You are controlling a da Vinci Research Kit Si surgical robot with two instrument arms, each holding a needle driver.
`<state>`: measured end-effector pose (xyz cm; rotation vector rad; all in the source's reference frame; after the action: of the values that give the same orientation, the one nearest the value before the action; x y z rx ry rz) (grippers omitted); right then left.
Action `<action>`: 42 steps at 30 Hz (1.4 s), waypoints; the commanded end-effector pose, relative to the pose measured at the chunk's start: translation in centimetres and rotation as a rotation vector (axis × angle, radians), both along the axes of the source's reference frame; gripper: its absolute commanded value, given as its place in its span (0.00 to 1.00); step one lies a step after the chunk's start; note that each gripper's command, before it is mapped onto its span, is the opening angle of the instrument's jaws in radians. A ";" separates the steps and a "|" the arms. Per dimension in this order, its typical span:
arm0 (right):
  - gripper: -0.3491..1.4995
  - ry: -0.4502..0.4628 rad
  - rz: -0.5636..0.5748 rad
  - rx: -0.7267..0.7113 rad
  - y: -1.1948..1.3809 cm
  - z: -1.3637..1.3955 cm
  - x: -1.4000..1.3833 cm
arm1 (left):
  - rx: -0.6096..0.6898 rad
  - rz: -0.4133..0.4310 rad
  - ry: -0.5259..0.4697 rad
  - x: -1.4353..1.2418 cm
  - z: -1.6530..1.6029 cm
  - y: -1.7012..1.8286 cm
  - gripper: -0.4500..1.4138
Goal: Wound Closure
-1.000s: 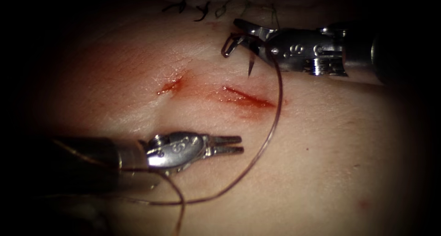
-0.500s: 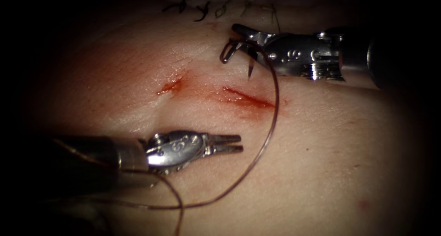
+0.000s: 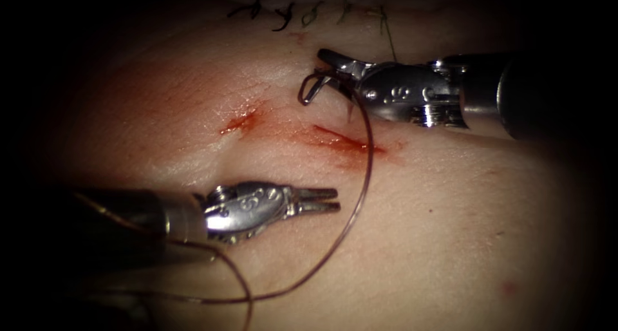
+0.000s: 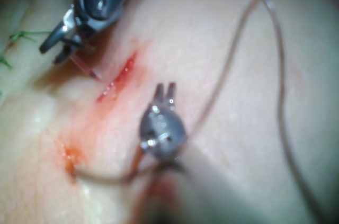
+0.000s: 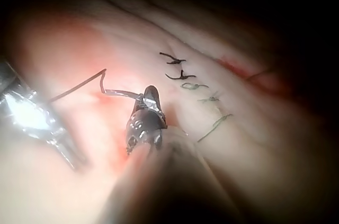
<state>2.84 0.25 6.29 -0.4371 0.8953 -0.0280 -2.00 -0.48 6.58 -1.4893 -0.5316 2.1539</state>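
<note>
Since the earlier frames, the right tool [image 3: 336,67] has slid leftward and lower toward the cut [image 3: 347,140], carrying the needle [image 3: 322,86] with it, and the thread [image 3: 360,176] loop has drawn in closer; the left tool [image 3: 322,202] lies where it was.

Nearest the camera, below the cut, the left tool points right with its fingers [image 3: 318,194] slightly parted, grasping nothing; thread trails beneath its shaft across the tissue [image 3: 450,228]. From there the thread arcs up, crosses the cut's right end and reaches the needle. Red fluid [image 3: 239,120] marks the tissue left of the cut. Just above the cut, the right tool's fingers [image 3: 335,59] are clenched on the needle near its middle; its eye end curls left, its tip points down toward the cut, clear of the tissue. Farthest, beyond the right tool, dark cut thread ends [image 3: 283,12] lie in a row.
</note>
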 end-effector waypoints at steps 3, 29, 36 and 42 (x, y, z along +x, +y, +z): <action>0.00 0.003 -0.009 0.001 -0.08 0.09 0.07 | -0.002 -0.009 0.008 -0.03 0.08 -0.01 0.28; 0.00 0.011 -0.005 0.007 -0.02 0.02 0.06 | 0.023 -0.105 0.109 -0.03 0.79 0.42 0.28; 0.00 0.017 0.001 0.008 -0.03 0.02 0.07 | 0.029 -0.070 0.142 0.10 0.83 0.31 0.29; 0.00 0.023 0.006 0.013 -0.14 0.08 0.10 | 0.046 -0.058 0.150 0.15 0.94 0.17 0.28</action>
<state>2.88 0.14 6.30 -0.4287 0.9134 -0.0088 -1.78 -0.27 7.47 -1.2889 -0.4739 2.1738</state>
